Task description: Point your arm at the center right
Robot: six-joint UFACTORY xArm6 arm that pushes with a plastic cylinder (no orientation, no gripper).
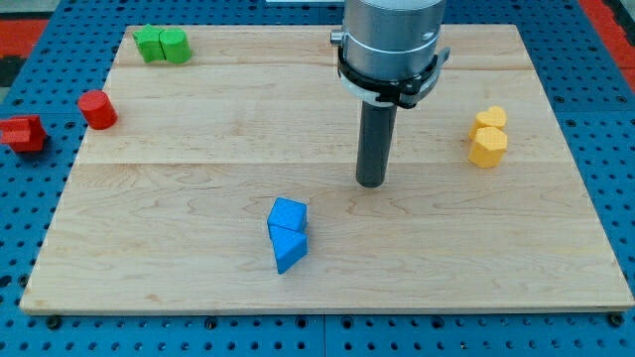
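Note:
My tip (370, 182) rests on the wooden board (179, 258) a little right of its middle. Two yellow blocks (488, 138) sit touching near the view's right, well right of my tip and slightly higher. Two blue blocks (287, 234) lie touching below and left of my tip. None of the blocks touches my tip.
Two green blocks (163, 45) sit at the board's top left corner. A red cylinder (97, 109) stands on the board's left edge. Another red block (23, 133) lies off the board on the blue pegboard at the view's left.

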